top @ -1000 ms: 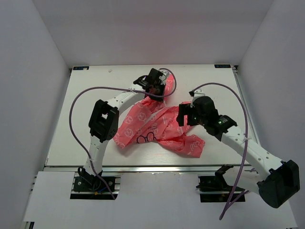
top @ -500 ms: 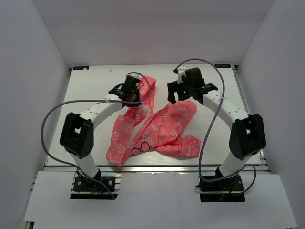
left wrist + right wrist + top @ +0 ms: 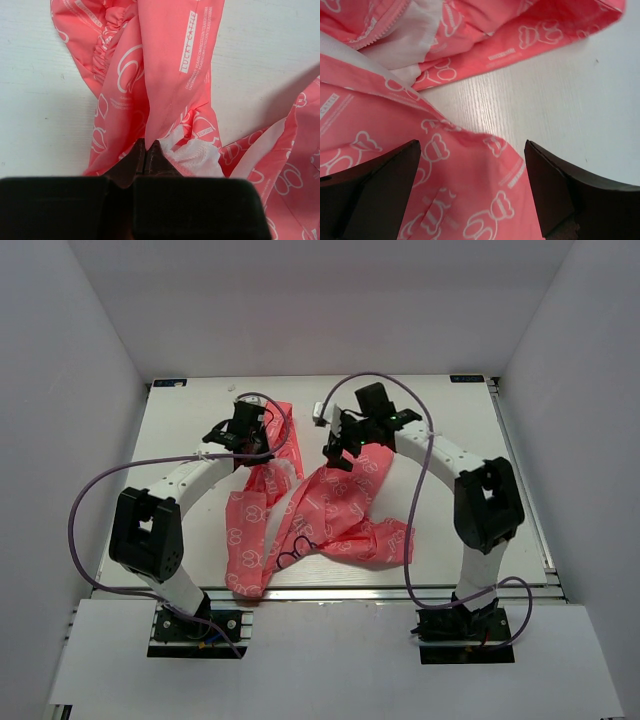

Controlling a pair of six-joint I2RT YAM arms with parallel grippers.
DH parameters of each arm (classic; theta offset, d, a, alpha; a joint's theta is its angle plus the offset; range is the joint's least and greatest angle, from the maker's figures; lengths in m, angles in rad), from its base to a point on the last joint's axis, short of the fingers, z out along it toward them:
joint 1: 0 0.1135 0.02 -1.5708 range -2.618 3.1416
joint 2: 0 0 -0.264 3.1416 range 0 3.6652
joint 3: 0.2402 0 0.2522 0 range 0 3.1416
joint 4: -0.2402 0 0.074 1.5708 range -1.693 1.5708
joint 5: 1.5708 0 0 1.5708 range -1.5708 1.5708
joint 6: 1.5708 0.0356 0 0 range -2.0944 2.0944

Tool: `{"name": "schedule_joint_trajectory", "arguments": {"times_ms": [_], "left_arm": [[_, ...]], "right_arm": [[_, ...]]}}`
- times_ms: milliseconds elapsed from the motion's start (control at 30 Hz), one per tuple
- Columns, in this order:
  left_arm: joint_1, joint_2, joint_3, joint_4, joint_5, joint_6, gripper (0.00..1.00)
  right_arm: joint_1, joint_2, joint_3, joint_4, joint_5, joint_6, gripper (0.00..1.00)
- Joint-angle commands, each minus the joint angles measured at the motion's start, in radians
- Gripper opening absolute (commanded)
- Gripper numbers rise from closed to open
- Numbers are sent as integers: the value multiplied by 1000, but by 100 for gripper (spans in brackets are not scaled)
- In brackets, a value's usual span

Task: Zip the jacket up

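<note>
Table [image 3: 450, 400] carries the jacket [image 3: 320, 510], which lies crumpled and open across the middle, its front halves unjoined and one panel trailing to the near edge. Judged risk: the thin fabric may slide or bunch under any pull, dragging the whole garment rather than lining up the edges. The left arm reaches in with its elbow folded wide; the right arm arches over the far part, wrist turned down. Left gripper [image 3: 146, 150] is clamped tight on a fold beside the white lining [image 3: 197, 155]. Right gripper [image 3: 471, 145] hangs spread wide just above the cloth, holding nothing. It could close on loose fabric and miss the zipper teeth [image 3: 375, 27].
</note>
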Motion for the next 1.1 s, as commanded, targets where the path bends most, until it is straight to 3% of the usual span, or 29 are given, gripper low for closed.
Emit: {"name": "schedule_joint_trajectory", "arguments": {"times_ms": [0, 167, 267, 300, 333, 367, 400, 467, 567, 633, 667, 733, 833, 967, 1067], "left_arm": [[8, -17, 29, 11, 12, 4, 0], [28, -3, 60, -14, 16, 6, 0], [33, -2, 60, -14, 19, 13, 0], [34, -2, 60, -14, 21, 18, 0], [36, -2, 60, -15, 19, 18, 0], [39, -2, 63, -18, 15, 18, 0], [43, 0, 63, -28, 15, 17, 0], [62, -5, 62, -38, -1, 4, 0], [80, -46, 25, -71, -53, -51, 0], [85, -108, -4, -84, -105, -110, 0], [88, -124, -21, -98, -131, -135, 0], [99, -155, -30, -164, -218, -184, 0], [122, -181, -47, -241, -300, -298, 0], [148, -209, -84, -264, -330, -338, 0], [151, -226, -93, -291, -370, -385, 0]], "right_arm": [[61, 83, 71, -85, -20, -153, 89], [109, 160, 118, -133, 40, -202, 89], [125, 160, 55, -1, 59, -149, 89], [131, 157, 39, 95, 51, -130, 84], [135, 157, 26, 142, 48, -113, 75], [141, 159, 19, 183, 51, -66, 60], [147, 165, 34, 188, 48, -53, 28], [148, 147, 58, 164, 39, -3, 0], [154, 17, 7, 122, 102, 133, 0], [192, -98, -143, 139, 155, 229, 0], [218, -234, -212, 151, 180, 302, 0], [304, -362, -393, 130, 290, 344, 0], [546, -571, -546, 8, 350, 459, 0], [700, -651, -678, -138, 264, 674, 0], [798, -692, -734, -151, 330, 804, 0]]}}
